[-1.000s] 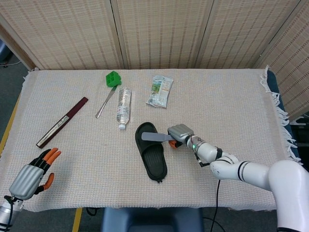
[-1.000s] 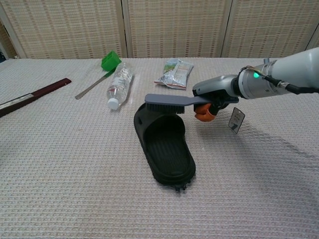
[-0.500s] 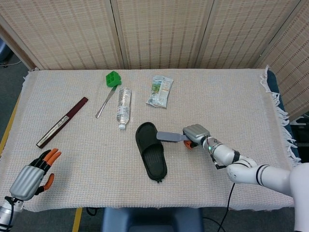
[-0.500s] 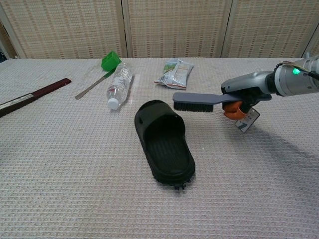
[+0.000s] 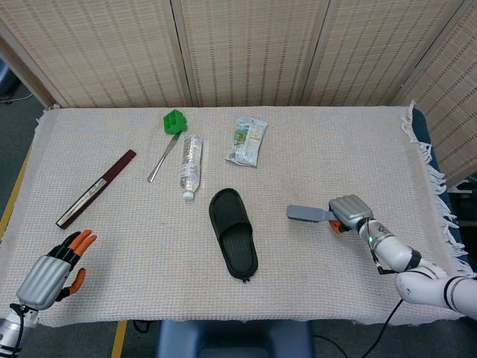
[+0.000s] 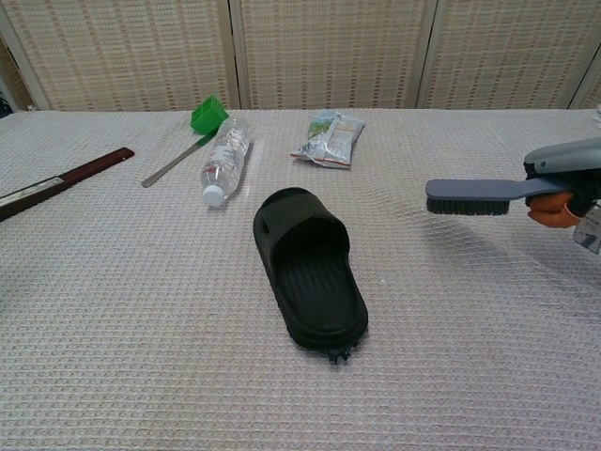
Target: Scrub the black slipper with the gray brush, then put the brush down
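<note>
**Brush held clear of the slipper, at the table's right**

The right hand [image 5: 349, 211] grips the gray brush [image 5: 307, 214] by its handle end, fingers wrapped around it, bristles facing down; the brush head points toward nine o'clock and hangs above the woven tablecloth [image 5: 335, 149], well apart from the black slipper [image 5: 233, 232]; in the chest view the brush [image 6: 470, 197] casts a shadow on the cloth beneath it, so it seems not yet set down.

The slipper lies sole-down near the table's centre, its toe strap toward twelve o'clock and its heel toward six; the brush sits at roughly three o'clock from it.

Handling, as a judgement: the brush looks light and rigid, a slim plastic body with short stiff bristles; the handle end is the sensible place to hold it, and it should rest stably on its bristles or its side; the slipper looks like soft moulded foam, light enough to slide on the cloth if pushed.

The left hand [image 5: 51, 272] hovers above the table's near-left corner, about eight o'clock, holding nothing, fingers extended and slightly apart.

Beyond the slipper, toward eleven and twelve o'clock, lie a clear water bottle [image 5: 191, 165], a green-headed utensil [image 5: 168, 137], a snack packet [image 5: 247, 140] and a dark red flat stick [image 5: 96, 188].
</note>
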Tool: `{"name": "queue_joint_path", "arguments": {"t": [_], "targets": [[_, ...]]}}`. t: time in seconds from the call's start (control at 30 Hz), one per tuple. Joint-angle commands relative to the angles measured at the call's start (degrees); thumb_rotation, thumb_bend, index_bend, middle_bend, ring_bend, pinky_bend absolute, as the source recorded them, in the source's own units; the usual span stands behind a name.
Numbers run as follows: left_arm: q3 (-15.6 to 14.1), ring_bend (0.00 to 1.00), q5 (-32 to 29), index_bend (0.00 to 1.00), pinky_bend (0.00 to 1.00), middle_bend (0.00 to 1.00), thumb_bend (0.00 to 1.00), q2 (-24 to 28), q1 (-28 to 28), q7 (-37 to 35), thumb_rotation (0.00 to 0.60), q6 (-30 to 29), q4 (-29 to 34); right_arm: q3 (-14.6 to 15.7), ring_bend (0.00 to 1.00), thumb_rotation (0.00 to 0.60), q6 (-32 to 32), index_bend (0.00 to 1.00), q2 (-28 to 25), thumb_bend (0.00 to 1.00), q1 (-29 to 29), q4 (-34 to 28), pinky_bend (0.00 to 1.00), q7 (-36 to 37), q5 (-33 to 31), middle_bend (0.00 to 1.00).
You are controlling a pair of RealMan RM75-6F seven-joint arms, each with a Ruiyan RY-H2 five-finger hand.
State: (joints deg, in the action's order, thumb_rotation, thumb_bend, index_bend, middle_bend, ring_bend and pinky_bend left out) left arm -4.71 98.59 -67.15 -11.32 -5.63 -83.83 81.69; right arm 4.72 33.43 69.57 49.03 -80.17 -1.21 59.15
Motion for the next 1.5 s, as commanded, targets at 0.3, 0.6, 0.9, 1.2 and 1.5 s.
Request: {"name": "queue_joint_path", "arguments": {"t": [0.3,0.6,0.9,1.2,1.5], "targets": [[0.2,0.05,-0.6,0.0,0.3,0.0,0.6,0.0,0.1,0.2,0.6,0.2,0.1,0.7,0.71,0.6,5.0,0.58,11.9,0.55,-5.4,13.7,1.0,-5.6,2.1,0.74],[0.1,0.05,-0.4,0.0,0.3,0.0,0.6,0.0,0.1,0.4,0.6,0.2,0.2,0.9,0.19,0.6,2.5,0.02,6.7,0.17,-5.0,8.0,0.51,-12.0,-1.5,0.19],[-0.2,0.05,0.1,0.0,0.3,0.0,0.6,0.0,0.1,0.4,0.6,0.2,0.2,1.3,0.09,0.6,18.8,0.0,-3.3,0.09,-7.5,-7.4,0.45,-27.7,-9.3,0.04],[0.4,0.01,0.8,0.0,0.29,0.0,0.6,-0.3,0.8,0.6,0.6,-2.7,-0.2,2.0,0.06,0.6,52.8,0.0,-4.1,0.09,-23.0,-14.2,0.41,-21.4,11.2,0.03],[1.1,0.0,0.5,0.0,0.07,0.0,0.59,-0.9,1.6,0.5,0.6,-4.7,-1.3,5.7,0.0,0.6,65.7,0.0,4.1,0.09,-36.3,-2.4,0.24,-9.9,24.3,0.0]]}}
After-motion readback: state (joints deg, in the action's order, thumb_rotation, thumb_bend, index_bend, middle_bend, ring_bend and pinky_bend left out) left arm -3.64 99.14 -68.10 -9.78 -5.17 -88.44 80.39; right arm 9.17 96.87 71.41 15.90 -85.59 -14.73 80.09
